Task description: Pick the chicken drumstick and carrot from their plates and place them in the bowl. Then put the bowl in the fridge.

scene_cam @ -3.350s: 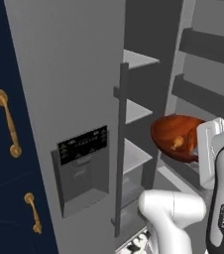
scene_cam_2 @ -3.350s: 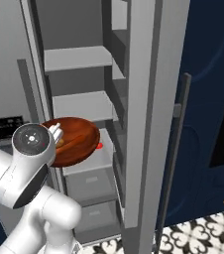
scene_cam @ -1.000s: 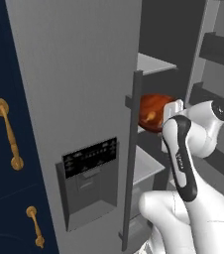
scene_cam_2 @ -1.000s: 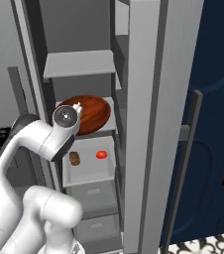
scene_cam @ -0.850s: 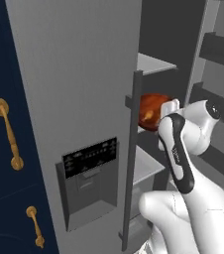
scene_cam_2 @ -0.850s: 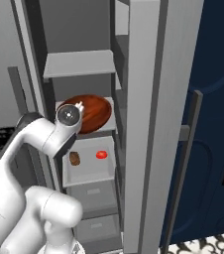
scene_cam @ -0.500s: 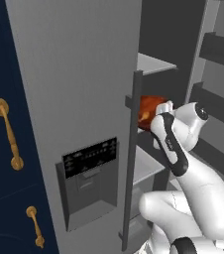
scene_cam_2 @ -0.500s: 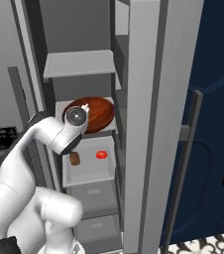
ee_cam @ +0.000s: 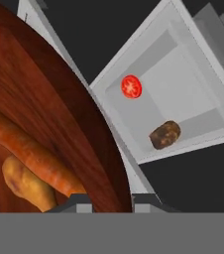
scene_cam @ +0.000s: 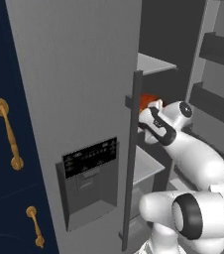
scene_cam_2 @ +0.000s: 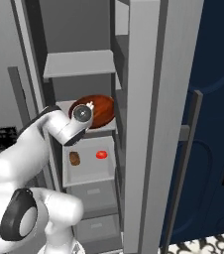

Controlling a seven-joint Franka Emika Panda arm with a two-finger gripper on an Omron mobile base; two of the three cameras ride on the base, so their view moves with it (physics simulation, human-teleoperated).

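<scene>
Gripper [ee_cam: 112, 198] clamped on the rim of the brown bowl [scene_cam_2: 98, 110], bowl inside the open fridge [scene_cam_2: 79, 64] at its middle shelf, carrot [ee_cam: 29, 151] and chicken drumstick [ee_cam: 27, 184] lying in the bowl, tomato [scene_cam_2: 101, 155] and potato [scene_cam_2: 74, 158] on the shelf below.

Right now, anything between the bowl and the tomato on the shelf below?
Nothing but the shelf edge. In the right base view, the bowl sits on the shelf directly above the tomato; the brown item lies beside the tomato.
</scene>
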